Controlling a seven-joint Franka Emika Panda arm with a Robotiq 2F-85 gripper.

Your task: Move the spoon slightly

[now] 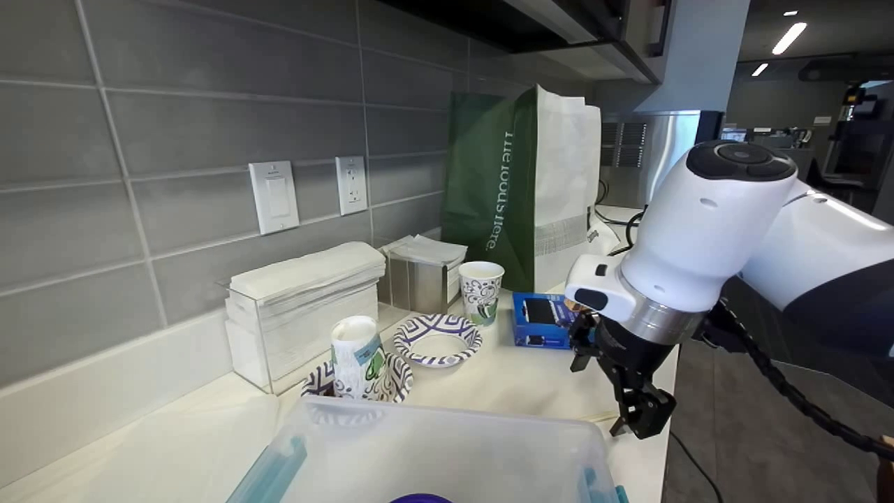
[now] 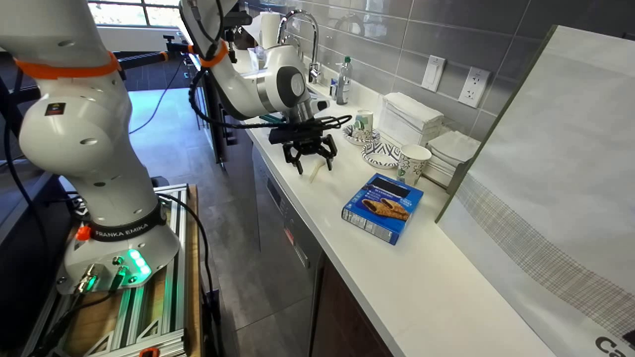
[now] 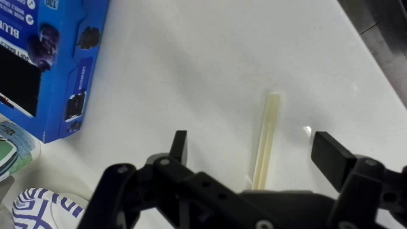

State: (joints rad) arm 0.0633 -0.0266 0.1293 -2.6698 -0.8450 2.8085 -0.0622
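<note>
Cream spoon [image 3: 267, 141] partly behind gripper [image 3: 252, 144]

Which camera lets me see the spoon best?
The wrist view: there the pale spoon looks biggest, framed by the open pincer, which hides one end. In both exterior views the spoon is just a small pale strip near the pincer.

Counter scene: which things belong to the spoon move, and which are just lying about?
For the job:
spoon, only its pale handle clear
gripper, open

Just lying about:
blue snack box
two paper cups
two patterned paper bowls
two napkin stacks
paper bag
translucent plastic bin
green-topped bottle
</note>
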